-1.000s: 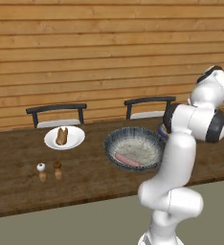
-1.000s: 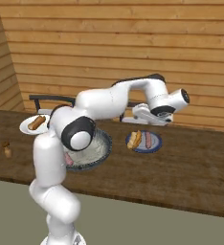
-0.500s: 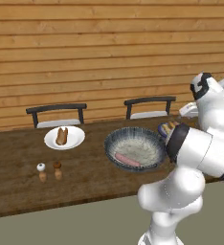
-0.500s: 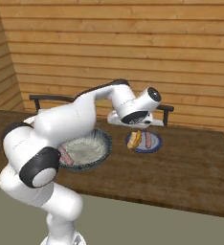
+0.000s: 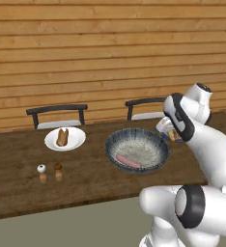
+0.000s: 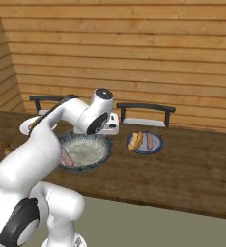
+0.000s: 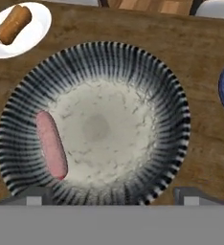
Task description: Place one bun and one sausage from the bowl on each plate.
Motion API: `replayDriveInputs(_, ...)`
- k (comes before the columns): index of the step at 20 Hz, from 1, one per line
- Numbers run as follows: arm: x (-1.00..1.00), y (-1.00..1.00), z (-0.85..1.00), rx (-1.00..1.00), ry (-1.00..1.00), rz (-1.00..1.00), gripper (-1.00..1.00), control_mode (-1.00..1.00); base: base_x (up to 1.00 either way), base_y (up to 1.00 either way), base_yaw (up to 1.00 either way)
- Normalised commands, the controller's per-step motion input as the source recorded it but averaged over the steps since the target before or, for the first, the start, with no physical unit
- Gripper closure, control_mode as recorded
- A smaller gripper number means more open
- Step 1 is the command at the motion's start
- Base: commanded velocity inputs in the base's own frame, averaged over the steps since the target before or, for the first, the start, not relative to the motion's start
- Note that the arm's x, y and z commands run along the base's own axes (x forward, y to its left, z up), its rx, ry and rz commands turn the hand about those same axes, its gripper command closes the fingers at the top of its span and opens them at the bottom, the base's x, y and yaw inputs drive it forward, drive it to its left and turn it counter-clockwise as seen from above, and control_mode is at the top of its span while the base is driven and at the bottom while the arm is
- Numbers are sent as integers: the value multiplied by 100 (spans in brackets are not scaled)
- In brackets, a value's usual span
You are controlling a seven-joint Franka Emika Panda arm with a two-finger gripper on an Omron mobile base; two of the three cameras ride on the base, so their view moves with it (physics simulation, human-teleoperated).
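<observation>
The dark patterned bowl [image 7: 167, 95] lies straight below my gripper [image 7: 114, 195], whose fingertips [image 7: 36, 195] stand wide apart, open and empty. One pink sausage [image 7: 51, 144] lies along the bowl's left inner wall. A glossy white plate [image 7: 37, 29] at the upper left carries one bun [image 7: 12, 24]. In the right base view the blue-grey plate [image 6: 158, 144] holds a bun [image 6: 136, 140] and a sausage [image 6: 149, 141], to the right of the bowl [image 6: 98, 144]. In the left base view the bowl [image 5: 146, 144] with its sausage [image 5: 128, 160] sits right of the white plate [image 5: 75, 141].
Two small shakers [image 5: 49, 172] stand near the table's front edge, left of the bowl. Two dark chairs [image 5: 57, 112] are pushed in at the far side. A wooden plank wall rises behind them.
The arm has swung left, from above the blue-grey plate to above the bowl. The jaws have stayed open and empty.
</observation>
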Motion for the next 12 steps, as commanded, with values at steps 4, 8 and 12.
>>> replayDriveInputs(4,-14,99,-1,-16,21,0,-100,-100,0,0,0)
replayDriveInputs(8,0,64,-20,-9,22,-2,-100,-100,0,0,0)
replayDriveInputs(12,0,35,-29,-5,17,0,-100,-100,0,0,0)
